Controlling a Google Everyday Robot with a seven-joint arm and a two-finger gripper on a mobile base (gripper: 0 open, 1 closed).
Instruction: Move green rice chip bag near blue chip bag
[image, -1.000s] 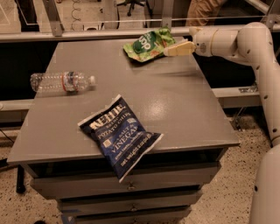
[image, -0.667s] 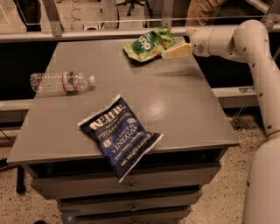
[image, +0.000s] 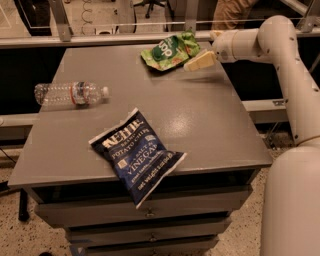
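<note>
The green rice chip bag (image: 167, 50) lies crinkled at the far edge of the grey table (image: 200, 120), right of centre. My gripper (image: 199, 61) reaches in from the right at the end of the white arm (image: 260, 42) and sits right against the bag's right edge, low over the table. The blue chip bag (image: 136, 155) lies flat at the near edge of the table, one corner hanging over the front. The two bags are far apart.
A clear plastic water bottle (image: 70, 93) lies on its side at the table's left. A metal rail (image: 100, 37) runs behind the far edge. Drawers (image: 150, 215) sit under the table front. The robot's white body (image: 295, 200) stands at the right.
My gripper has shifted slightly left and down toward the green bag's right edge. The green bag, blue bag and bottle have not visibly moved.
</note>
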